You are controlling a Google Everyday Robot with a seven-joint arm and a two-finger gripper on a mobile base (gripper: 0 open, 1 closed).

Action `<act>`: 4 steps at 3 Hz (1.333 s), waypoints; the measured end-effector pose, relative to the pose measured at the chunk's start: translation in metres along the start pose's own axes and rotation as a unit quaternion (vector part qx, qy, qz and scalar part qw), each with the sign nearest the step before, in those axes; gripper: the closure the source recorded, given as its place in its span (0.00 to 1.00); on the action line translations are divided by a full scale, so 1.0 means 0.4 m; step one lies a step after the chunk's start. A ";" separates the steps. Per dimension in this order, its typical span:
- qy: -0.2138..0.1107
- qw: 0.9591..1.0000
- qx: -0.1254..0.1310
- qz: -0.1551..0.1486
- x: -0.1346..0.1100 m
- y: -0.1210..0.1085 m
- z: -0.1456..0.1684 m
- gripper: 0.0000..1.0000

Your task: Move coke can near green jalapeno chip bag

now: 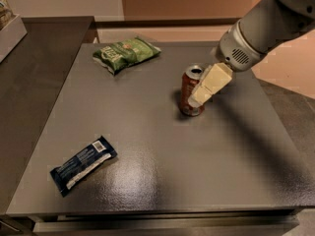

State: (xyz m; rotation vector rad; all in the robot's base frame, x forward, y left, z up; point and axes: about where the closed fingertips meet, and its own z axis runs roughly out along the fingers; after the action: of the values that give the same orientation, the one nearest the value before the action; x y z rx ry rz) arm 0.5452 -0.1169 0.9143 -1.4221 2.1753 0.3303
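The coke can (187,88), red with a silver top, stands upright right of the table's middle. My gripper (198,95) reaches down from the upper right on a grey arm and is right at the can, its cream tip overlapping the can's right side. The green jalapeno chip bag (125,53) lies flat at the far left of the table, well apart from the can.
A dark blue wrapper with a white stripe (82,164) lies near the front left of the grey table (147,132). A darker counter (34,73) adjoins on the left, with a white box edge (10,33) at its far corner.
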 end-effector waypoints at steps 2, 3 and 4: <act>-0.005 1.000 -0.022 -0.003 -0.022 0.022 0.023 0.16; -0.005 1.000 -0.025 -0.006 -0.028 0.025 0.031 0.38; -0.007 1.000 -0.027 -0.007 -0.032 0.025 0.030 0.62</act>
State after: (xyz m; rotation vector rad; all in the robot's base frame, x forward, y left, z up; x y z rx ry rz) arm 0.5437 -0.0973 0.9105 -1.4592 2.1588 0.3961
